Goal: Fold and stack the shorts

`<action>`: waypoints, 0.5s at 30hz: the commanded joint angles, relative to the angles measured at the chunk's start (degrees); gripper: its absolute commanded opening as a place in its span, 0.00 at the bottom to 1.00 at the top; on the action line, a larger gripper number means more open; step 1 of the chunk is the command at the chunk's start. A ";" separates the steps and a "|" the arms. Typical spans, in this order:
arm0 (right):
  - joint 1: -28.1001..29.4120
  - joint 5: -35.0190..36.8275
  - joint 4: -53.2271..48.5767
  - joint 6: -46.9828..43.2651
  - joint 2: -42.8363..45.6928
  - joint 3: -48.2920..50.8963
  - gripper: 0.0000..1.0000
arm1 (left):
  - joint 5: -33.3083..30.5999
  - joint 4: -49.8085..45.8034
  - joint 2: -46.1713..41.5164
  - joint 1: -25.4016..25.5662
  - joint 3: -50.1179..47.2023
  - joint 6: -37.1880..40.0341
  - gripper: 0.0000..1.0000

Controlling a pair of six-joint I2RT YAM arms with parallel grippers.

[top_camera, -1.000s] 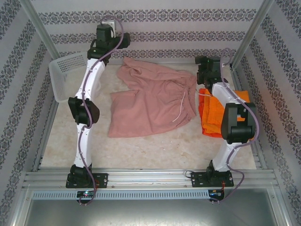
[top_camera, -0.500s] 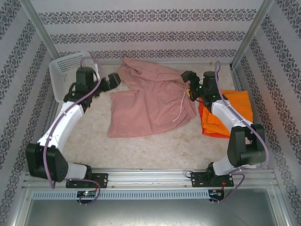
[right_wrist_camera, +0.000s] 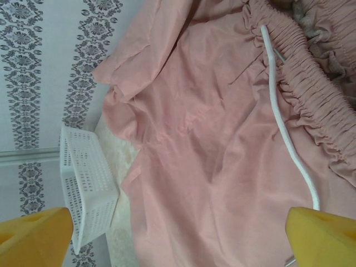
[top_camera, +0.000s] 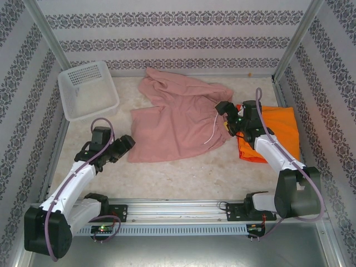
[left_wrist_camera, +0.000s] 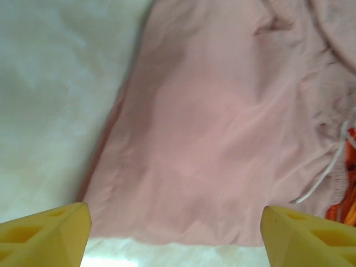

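**Both hands open over pink shorts**

I see the dusty pink shorts (top_camera: 178,119) lying rumpled mid-table (top_camera: 183,172), white drawstring (right_wrist_camera: 281,119) trailing. My left hand (top_camera: 127,143) sits at their near-left corner, spread wide, gripping nothing. My right hand (top_camera: 222,108), likewise spread and empty, is at the waistband (right_wrist_camera: 311,94), beside the orange shorts (top_camera: 278,125).

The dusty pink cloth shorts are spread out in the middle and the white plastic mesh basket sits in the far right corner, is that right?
No: the white plastic mesh basket sits in the far left corner, as the top external view shows. The dusty pink cloth shorts do lie spread out in the middle.
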State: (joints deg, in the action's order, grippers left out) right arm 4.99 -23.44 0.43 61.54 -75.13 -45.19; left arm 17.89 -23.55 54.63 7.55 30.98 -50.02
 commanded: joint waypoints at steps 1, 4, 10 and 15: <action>-0.45 0.24 -0.60 -1.02 1.04 0.54 0.98 | 1.06 -2.07 -1.30 0.92 -2.12 -4.24 0.65; -0.51 0.49 -0.83 -1.07 1.22 0.79 0.98 | 1.78 -1.81 -0.49 0.97 -3.18 -4.40 0.62; -1.06 0.72 -0.78 -0.38 1.57 1.85 0.98 | 2.52 2.01 3.98 1.10 -5.27 -4.60 0.54; -1.81 0.68 -0.95 -0.33 2.18 2.30 0.98 | 3.53 4.15 9.00 1.32 -4.79 -3.86 0.49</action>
State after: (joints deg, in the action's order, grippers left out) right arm 3.86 -23.42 -0.32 61.49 -74.76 -43.83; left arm 20.25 -22.26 62.13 8.03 26.41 -53.45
